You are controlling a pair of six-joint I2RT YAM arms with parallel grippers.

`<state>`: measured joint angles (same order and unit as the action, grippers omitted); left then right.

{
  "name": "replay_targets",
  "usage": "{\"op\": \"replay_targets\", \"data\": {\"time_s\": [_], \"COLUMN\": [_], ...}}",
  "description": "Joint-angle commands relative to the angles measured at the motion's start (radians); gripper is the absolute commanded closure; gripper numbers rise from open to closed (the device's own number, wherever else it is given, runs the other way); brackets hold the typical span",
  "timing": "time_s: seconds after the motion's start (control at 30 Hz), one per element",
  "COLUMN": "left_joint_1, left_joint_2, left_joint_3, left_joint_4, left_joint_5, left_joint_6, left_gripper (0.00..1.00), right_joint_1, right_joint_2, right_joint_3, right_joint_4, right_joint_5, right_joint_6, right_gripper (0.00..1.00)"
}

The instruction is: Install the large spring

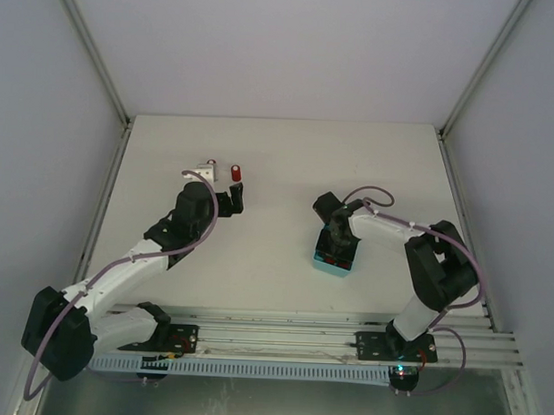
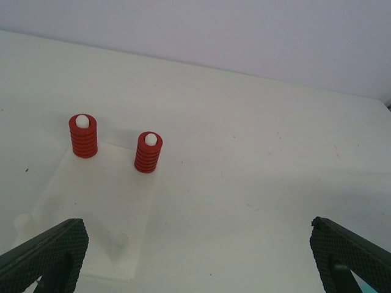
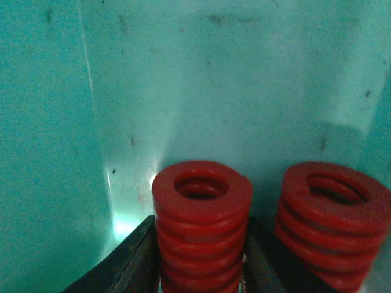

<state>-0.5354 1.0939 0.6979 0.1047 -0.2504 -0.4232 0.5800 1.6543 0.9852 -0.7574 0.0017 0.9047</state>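
My right gripper [image 1: 334,239] reaches down into the teal bin [image 1: 322,262]. In the right wrist view its gripper [image 3: 200,256] is closing on a large red spring [image 3: 201,220] standing upright, with a second red spring [image 3: 333,220] beside it on the right. My left gripper [image 1: 233,202] is open and empty, its fingers [image 2: 46,256] spread wide near the white base plate [image 2: 91,207]. Two red springs [image 2: 83,135] [image 2: 148,152] sit on white pegs at the plate's far end. Two bare pegs [image 2: 119,244] stand at its near end.
The teal bin's walls [image 3: 43,152] close in around the right gripper. In the top view the white plate [image 1: 203,174] with a red spring [image 1: 236,173] lies at the back left, just beyond the left gripper. Aluminium rails [image 1: 281,340] run along the near edge.
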Motion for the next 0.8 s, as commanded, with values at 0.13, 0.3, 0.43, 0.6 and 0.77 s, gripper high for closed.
{"op": "replay_targets", "data": {"time_s": [0.13, 0.3, 0.43, 0.6, 0.77], "left_joint_1": [0.002, 0.004, 0.005, 0.007, 0.008], "left_joint_2": [0.004, -0.016, -0.034, -0.041, -0.024], "left_joint_3": [0.026, 0.02, 0.008, 0.015, 0.048], "left_joint_4": [-0.013, -0.024, -0.022, -0.033, -0.062], "left_joint_5": [0.007, -0.015, 0.008, 0.057, 0.116], "left_joint_6": [0.017, 0.011, 0.011, 0.016, 0.023], "left_gripper": [0.01, 0.01, 0.01, 0.01, 0.01], "right_joint_1": [0.005, 0.006, 0.008, 0.009, 0.009], "right_joint_2": [0.056, 0.02, -0.042, -0.121, -0.235], "right_joint_3": [-0.013, -0.053, -0.076, -0.076, -0.088], "right_joint_4": [0.042, 0.108, 0.145, 0.136, 0.128], "right_joint_5": [0.088, 0.088, 0.084, 0.117, 0.152], "right_joint_6": [-0.075, -0.122, -0.169, -0.225, -0.283], "right_gripper": [0.64, 0.74, 0.8, 0.83, 0.85]}}
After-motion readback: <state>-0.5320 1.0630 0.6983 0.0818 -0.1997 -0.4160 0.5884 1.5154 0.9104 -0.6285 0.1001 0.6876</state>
